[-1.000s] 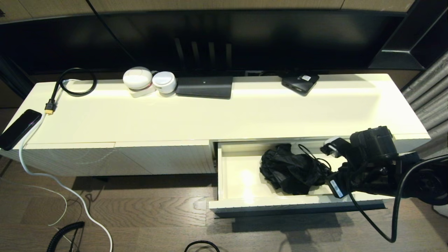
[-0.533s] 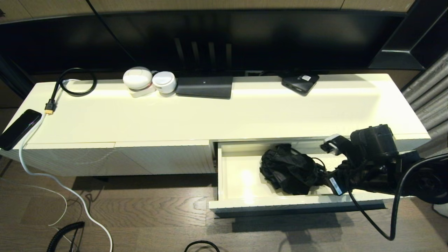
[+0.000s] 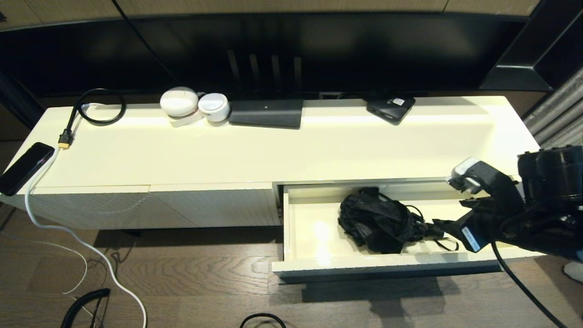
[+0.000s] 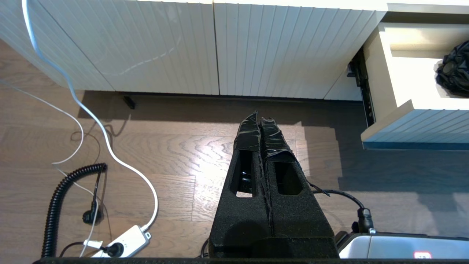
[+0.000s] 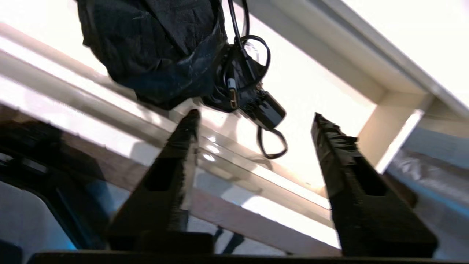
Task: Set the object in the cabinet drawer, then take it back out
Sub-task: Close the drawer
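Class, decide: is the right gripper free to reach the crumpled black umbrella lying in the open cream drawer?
Probably yes: the right gripper is open, facing the umbrella, with nothing between them in the drawer.

Left gripper point(image 4: 261, 121) over wood floor point(image 4: 176, 146), jaws closed. Open drawer point(image 4: 410, 121) nearby, black bundle point(image 4: 454, 73) inside.

— What could we not make out around the drawer point(image 3: 319, 266)?

— Its handle was out of sight below the front edge, and the right arm covered its right end. The black bundle point(image 3: 378, 219) inside we could make out: it was a crumpled umbrella.

— And the right gripper point(image 5: 253, 121)?

— In the head view we saw it over the drawer's right end. The picture's edge cut the arm off.
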